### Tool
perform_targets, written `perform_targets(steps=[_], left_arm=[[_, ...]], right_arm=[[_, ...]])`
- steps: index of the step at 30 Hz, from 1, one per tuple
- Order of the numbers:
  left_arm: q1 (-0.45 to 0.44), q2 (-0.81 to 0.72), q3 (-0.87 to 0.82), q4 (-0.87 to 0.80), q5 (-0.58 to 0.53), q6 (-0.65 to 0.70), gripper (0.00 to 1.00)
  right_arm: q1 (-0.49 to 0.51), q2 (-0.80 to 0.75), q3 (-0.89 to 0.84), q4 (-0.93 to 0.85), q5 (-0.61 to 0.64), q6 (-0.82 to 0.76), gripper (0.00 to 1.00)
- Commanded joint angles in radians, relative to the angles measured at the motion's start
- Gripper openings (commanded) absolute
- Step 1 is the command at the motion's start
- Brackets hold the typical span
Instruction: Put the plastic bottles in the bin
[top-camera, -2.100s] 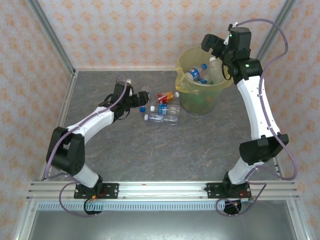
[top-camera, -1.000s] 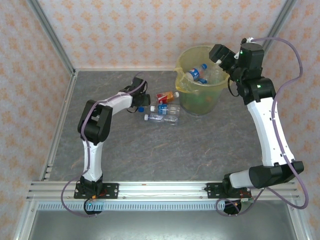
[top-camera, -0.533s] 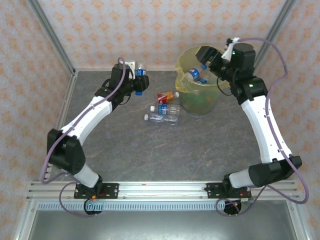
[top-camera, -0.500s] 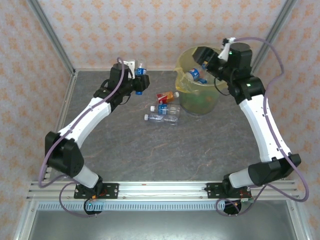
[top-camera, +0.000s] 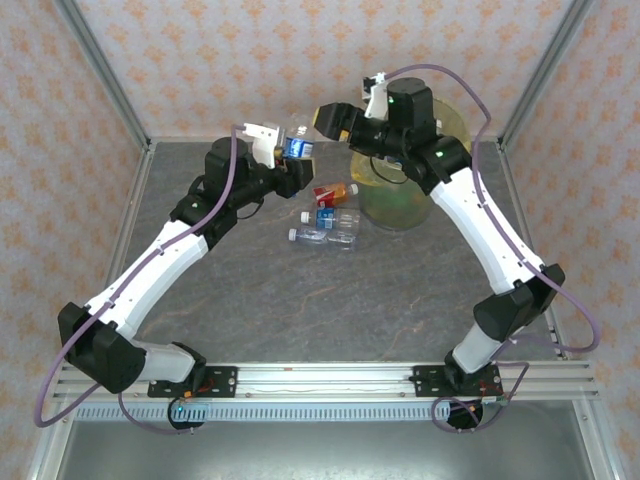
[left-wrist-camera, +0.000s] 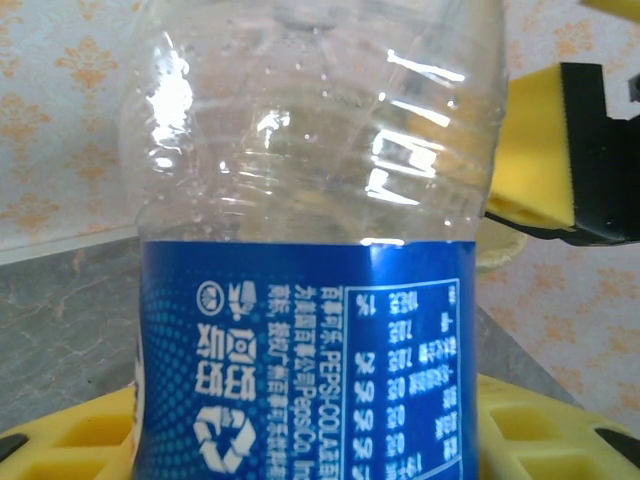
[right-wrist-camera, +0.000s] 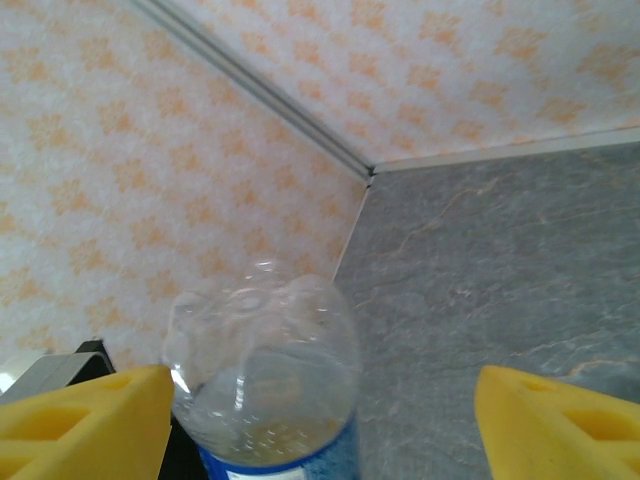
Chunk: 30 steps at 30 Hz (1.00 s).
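From above, the grey desk (top-camera: 300, 300) carries the yellow bin (top-camera: 395, 205) at back right, with three loose bottles (top-camera: 330, 215) lying just left of it. The left end effector (top-camera: 288, 165) clamps a raised bottle (left-wrist-camera: 310, 250); close up it is clear and blue-labelled. In the right wrist view, the right end effector (right-wrist-camera: 320, 420) gapes wide just short of its base.

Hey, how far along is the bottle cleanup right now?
Done: unclear, the right arm hides the inside of the bin. In hand: the left gripper clamps a blue-labelled bottle, held up in front of the open right gripper. Left: that one plus three on the table: a red-labelled bottle, a blue bottle and a clear bottle.
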Motion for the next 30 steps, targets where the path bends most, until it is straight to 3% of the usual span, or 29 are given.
perform_targets(steps=[1, 14, 21, 24, 28, 30], left_arm=[[-0.015, -0.023, -0.013, 0.034, 0.048, 0.034, 0.53], [-0.040, -0.020, 0.013, 0.005, 0.094, 0.058, 0.53], [-0.045, -0.020, 0.018, -0.009, 0.086, 0.062, 0.54], [-0.045, -0.022, 0.016, -0.011, 0.062, 0.057, 0.63], [-0.045, -0.038, 0.006, -0.008, 0.011, 0.040, 0.94], [-0.045, -0.052, -0.005, -0.003, -0.043, 0.025, 0.99]], right_arm=[[0.020, 0.012, 0.041, -0.014, -0.047, -0.023, 0.79], [0.059, 0.064, 0.064, -0.038, -0.070, -0.036, 0.78], [0.060, 0.077, 0.084, -0.048, -0.076, -0.041, 0.54], [0.058, 0.070, 0.103, -0.071, -0.026, -0.049, 0.53], [0.026, 0.029, 0.085, -0.059, 0.039, -0.034, 0.50], [-0.005, -0.003, 0.056, -0.038, 0.063, -0.014, 0.50]])
